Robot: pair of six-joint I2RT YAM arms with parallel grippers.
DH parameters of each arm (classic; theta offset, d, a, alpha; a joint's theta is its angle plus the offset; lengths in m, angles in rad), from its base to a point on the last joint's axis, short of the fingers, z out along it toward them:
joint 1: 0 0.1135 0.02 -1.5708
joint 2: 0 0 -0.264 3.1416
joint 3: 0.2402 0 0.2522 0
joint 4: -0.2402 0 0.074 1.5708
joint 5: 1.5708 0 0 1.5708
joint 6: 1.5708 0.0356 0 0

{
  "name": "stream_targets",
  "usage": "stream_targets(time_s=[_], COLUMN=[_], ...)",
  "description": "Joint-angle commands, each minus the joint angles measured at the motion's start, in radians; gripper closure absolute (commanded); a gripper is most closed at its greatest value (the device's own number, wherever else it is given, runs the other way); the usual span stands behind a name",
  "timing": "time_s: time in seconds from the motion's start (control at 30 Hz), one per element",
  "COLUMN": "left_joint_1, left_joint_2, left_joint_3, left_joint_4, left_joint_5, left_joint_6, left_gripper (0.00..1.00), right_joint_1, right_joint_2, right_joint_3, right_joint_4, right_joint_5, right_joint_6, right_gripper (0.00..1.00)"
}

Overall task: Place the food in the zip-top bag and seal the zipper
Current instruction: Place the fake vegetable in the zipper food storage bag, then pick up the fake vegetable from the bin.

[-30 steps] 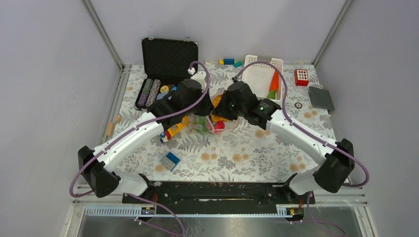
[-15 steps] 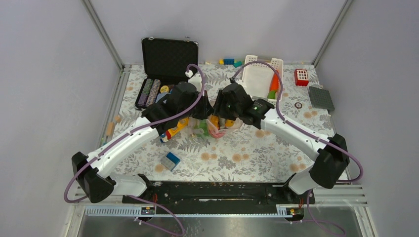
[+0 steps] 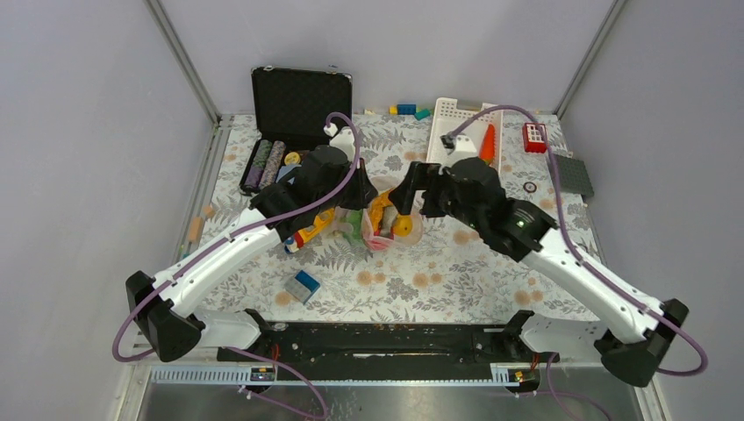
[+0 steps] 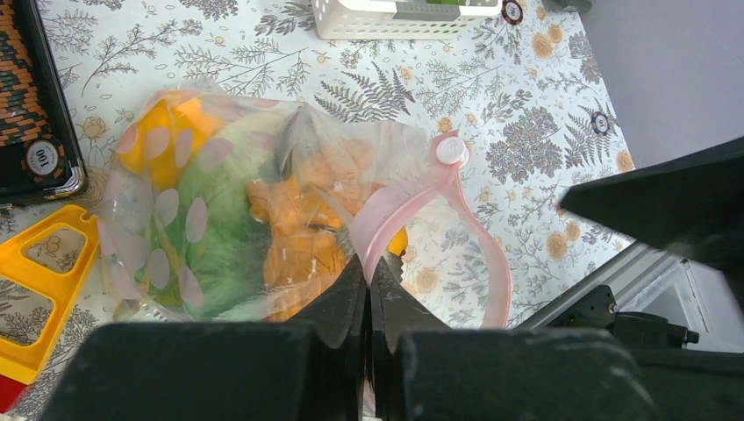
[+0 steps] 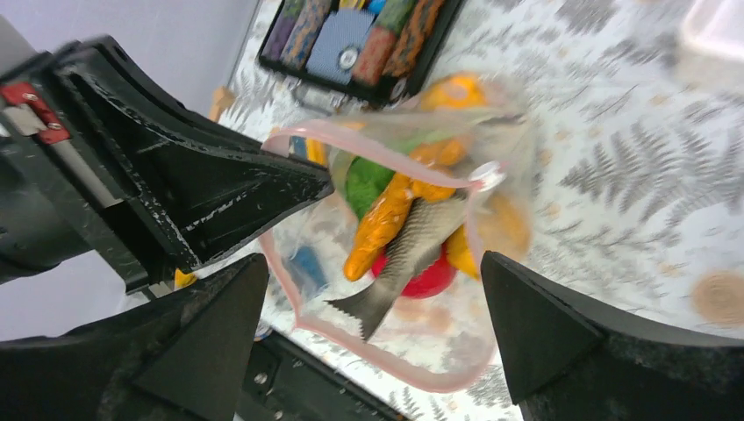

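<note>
Left wrist view first: my left gripper (image 4: 368,274) has its fingers pinched together on the pink zipper strip (image 4: 412,203) of the zip-top bag (image 4: 219,202), holding one lip. The white slider (image 4: 452,151) sits at one end of the strip. The strip bows out in a wide loop, so the mouth is plainly open.

On the right wrist view, the right gripper (image 5: 370,261) is spread wide with nothing between its fingers, hovering in front of that open mouth. Through the loop I see a grey fish (image 5: 412,254), an orange piece (image 5: 386,219), a green one (image 5: 364,180) and something red (image 5: 434,282) piled inside. The fish's tail points toward the opening and lies close to the pink rim; I can't say for sure it is clear of the track.

From the top view, the bag lies mid-table between both grippers. At the far right a carrot-like piece (image 3: 488,139) lies in the white basket (image 3: 447,107). Whether it counts as part of the load I can't tell.

My read is that loading is mostly or fully done and sealing hasn't begun. What's left is to nudge the fish tail deeper if needed, bring the two lips together, and run the slider along the whole track while the left side holds firm.
</note>
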Motion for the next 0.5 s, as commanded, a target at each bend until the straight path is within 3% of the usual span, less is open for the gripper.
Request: stream_targets(time_s=[0.0,0.07,0.23,0.47], left_joint_1=[0.008,0.008,0.009,0.013], left_joint_2=[-0.030,-0.028,-0.021,-0.005], left_joint_3=[0.015,0.018,0.018,0.022], left_joint_4=[0.080,0.076,0.080,0.077], left_joint_5=[-0.032,-0.036,-0.043,-0.035], left_joint_6=[-0.007,0.000,0.017,0.020], left_gripper=[1.00,1.00,1.00,1.00], right_joint_1=[-0.012,-0.062,-0.327,-0.448], right_joint_2=[-0.064,-0.048,0.095,0.512], right_joint_3=[0.012,0.051,0.191,0.524], right_joint_4=[-0.047,-0.102,-0.220,-0.401], right_joint_5=[0.170,0.183,0.116,0.374], right_joint_6=[-0.148,-0.192,-0.216,-0.397], right_gripper=[0.01,0.00,0.00,0.02])
